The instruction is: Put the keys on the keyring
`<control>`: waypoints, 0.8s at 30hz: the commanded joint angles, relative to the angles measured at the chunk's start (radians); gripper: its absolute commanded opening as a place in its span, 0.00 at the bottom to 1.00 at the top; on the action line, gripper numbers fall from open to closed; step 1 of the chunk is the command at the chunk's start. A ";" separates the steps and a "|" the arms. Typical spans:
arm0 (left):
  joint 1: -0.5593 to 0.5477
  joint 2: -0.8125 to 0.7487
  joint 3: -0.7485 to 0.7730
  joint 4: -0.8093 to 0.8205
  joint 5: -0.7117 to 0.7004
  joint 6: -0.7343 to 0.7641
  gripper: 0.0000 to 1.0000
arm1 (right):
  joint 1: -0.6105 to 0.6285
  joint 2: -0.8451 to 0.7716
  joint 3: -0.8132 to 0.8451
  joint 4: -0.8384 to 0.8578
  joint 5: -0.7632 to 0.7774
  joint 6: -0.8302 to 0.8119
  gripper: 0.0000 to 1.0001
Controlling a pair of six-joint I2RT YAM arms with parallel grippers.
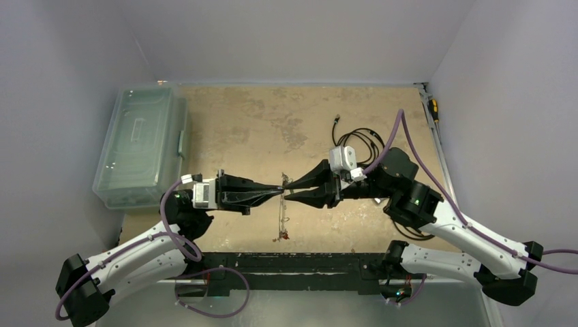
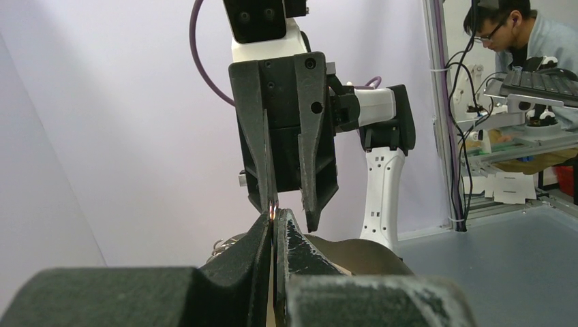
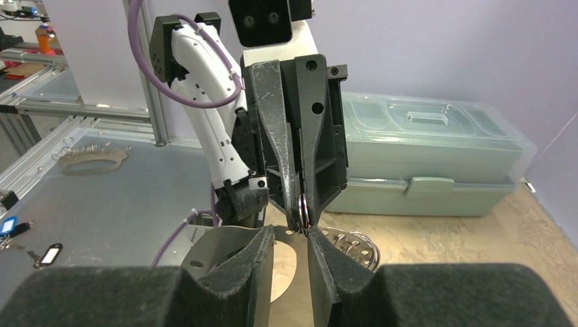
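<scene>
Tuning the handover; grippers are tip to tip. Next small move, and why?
Probably close the right gripper jaws gently. The left gripper is shut on a small metal ring, and the right jaws stand partly open right in front of it, so closing should give a second hold before anything is threaded.

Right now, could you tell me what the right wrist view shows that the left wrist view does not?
Only the right wrist view: the clear lidded box on the table. Only the left wrist view: a person in glasses. Both: the left gripper shut on a small ring, facing the open right gripper tip to tip.
</scene>
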 commanded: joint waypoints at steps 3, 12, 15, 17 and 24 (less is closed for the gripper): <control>0.002 0.006 0.002 0.072 0.001 -0.015 0.00 | 0.004 0.011 0.049 0.033 -0.016 -0.017 0.23; 0.001 0.017 -0.007 0.144 0.078 -0.079 0.00 | 0.004 0.015 0.048 0.033 -0.007 -0.014 0.07; 0.002 0.027 -0.003 0.161 0.114 -0.097 0.00 | 0.004 0.024 0.055 0.019 -0.024 -0.015 0.06; 0.001 0.036 0.004 0.160 0.138 -0.103 0.00 | 0.004 0.035 0.070 -0.011 -0.029 -0.019 0.07; 0.002 0.056 0.014 0.159 0.160 -0.108 0.00 | 0.006 0.043 0.076 -0.015 -0.035 -0.017 0.09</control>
